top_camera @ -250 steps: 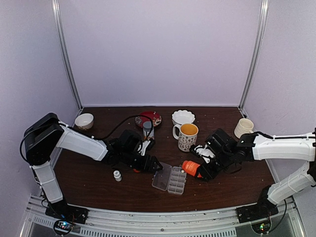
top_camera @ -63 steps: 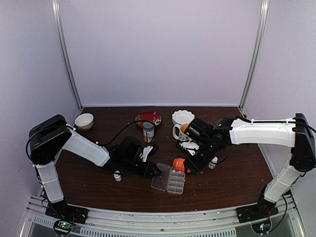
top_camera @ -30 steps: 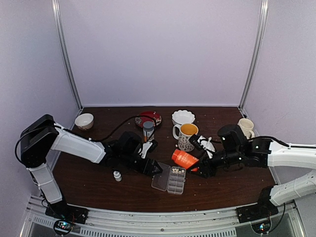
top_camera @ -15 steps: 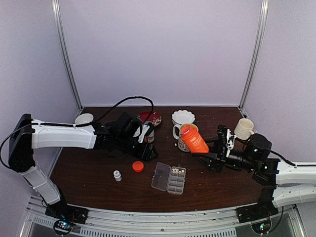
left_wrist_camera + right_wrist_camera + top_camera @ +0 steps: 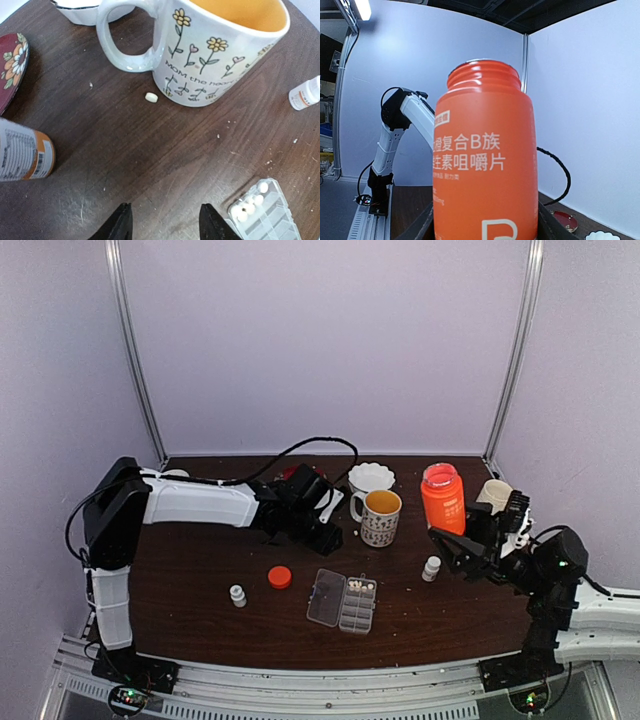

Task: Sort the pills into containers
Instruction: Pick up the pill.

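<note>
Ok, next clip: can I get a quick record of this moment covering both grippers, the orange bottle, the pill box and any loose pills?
left gripper: open, holding nothing, over the table near the mug
right gripper: shut on the orange bottle, held upright, cap off
orange cap: lying on the table, left of the pill box
pill box: lid open, pills gathered at one corner
stray pill: on the table beside the mug's base
</note>
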Robot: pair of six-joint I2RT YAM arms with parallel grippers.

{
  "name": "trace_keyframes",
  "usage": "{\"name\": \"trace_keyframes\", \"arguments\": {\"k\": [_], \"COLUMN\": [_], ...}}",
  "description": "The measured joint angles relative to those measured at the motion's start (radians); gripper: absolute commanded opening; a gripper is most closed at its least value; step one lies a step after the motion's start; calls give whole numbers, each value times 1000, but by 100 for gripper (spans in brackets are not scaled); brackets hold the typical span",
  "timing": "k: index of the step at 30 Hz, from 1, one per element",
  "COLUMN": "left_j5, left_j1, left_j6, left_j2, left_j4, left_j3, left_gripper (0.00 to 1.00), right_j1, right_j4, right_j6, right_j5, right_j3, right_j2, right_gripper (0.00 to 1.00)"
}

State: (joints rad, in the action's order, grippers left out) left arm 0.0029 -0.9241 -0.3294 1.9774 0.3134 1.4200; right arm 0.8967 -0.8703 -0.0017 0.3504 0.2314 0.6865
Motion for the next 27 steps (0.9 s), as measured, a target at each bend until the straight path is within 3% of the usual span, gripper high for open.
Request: {"name": "trace_keyframes", "arguments": {"k": [12,27], "left_j5": [15,109], "left_j1": [27,51], "left_j6": [218,302], "left_j2": [143,323], "left_j4": [-126,-163], "left_j3": [63,239], "left_gripper": [36,39], "right_j1": [0,0], "right_j4": [92,145], "right_j6": [-45,-81], "right_j5": [-56,-93], "right_j3": [-25,-41], "right_j2": [-163,-239], "right_gripper": [0,0]}}
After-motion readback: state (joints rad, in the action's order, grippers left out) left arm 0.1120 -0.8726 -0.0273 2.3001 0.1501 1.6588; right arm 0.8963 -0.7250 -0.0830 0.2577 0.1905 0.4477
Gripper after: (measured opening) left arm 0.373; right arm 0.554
